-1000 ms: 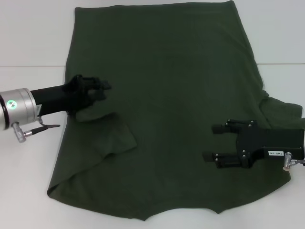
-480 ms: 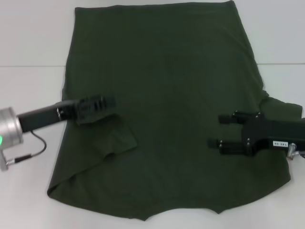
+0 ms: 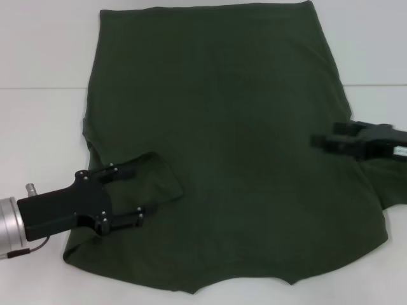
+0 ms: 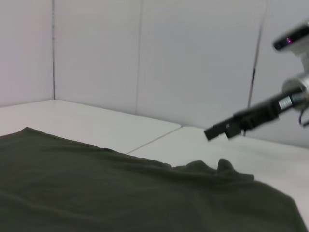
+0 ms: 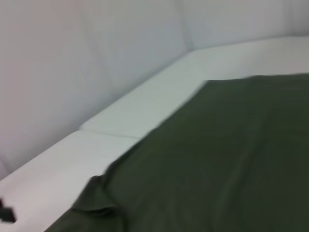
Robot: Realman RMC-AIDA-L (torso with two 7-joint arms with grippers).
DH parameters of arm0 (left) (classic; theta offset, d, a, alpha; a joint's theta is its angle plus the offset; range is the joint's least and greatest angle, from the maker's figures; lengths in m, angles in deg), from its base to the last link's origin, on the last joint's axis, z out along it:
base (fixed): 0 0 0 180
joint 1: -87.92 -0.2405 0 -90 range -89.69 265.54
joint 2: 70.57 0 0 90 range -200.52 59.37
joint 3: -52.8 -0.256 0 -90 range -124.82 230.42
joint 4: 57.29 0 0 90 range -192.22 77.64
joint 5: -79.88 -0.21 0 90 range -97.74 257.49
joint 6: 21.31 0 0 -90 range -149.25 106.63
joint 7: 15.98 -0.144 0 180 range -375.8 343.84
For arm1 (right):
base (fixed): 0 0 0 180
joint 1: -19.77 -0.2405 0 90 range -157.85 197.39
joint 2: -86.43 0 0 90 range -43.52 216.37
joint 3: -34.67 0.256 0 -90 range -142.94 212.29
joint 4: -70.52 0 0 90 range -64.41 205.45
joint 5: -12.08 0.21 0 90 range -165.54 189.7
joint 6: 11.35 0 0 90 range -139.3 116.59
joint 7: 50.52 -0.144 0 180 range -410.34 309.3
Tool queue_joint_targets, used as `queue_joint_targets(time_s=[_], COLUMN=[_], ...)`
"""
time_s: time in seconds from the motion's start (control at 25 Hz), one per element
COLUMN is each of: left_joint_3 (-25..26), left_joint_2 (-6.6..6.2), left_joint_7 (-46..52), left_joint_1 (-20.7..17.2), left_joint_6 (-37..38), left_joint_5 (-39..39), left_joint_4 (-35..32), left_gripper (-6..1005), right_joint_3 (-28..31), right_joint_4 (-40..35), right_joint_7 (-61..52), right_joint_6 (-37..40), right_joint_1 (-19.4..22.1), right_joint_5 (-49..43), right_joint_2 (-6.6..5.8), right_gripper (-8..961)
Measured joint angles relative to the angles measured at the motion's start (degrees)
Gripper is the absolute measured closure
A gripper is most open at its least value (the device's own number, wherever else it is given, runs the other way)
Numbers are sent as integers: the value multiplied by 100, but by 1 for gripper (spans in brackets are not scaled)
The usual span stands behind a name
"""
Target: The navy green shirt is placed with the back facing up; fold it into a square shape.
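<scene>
Two black grippers flank the navy green shirt (image 3: 222,146), which we see spread back-up across the white table (image 3: 38,127), its hem at the far edge and its neckline nearest the robot. The left sleeve (image 3: 149,181) already lies folded in on the body; the right sleeve (image 3: 388,181) sticks out past the side seam. Our left gripper (image 3: 130,194) hangs low over the folded sleeve, its two fingers spread wide with nothing between them. Our right gripper (image 3: 327,140) sits at the shirt's right edge, just above the loose sleeve; its fingers look set wide apart and appear empty, though we cannot be sure from this angle. From the left wrist camera the right gripper (image 4: 217,131) shows clear above the cloth, not touching it.

We judge the sleeve-folding step half done. Next, the right gripper needs to drop to the loose sleeve, pinch its edge and carry it inward to match the left one.
</scene>
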Motion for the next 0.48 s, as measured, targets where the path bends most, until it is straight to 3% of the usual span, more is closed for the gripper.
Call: queue_joint_targets(time_s=[0.08,0.16,0.36,0.48], left_joint_3=[39,132,322,212], left_joint_2=[-6,-6,-114,-107], left_joint_7=[-139,-135,719,599], left_joint_1=[-4,-7,101,64], left_joint_6=[-56,-170,-473,-193], left_joint_5=[-4,39,85,20], left_joint_4=[-52,-65,-107,-272], left_gripper=[249,222,154,129], right_joint_3=[-1,3,28,32], right_joint_4=[-411,-507,-603,-612], right_joint_7=[-816,-1094,-2284,-3340], right_joint_6=[4,4,-36,104], right_joint_1=[92,98,42,-3], right_joint_5=[-223,-317,-713,-1085], right_joint_2=[-110,-145,-348,-635], right_gripper=[69,69,69,69])
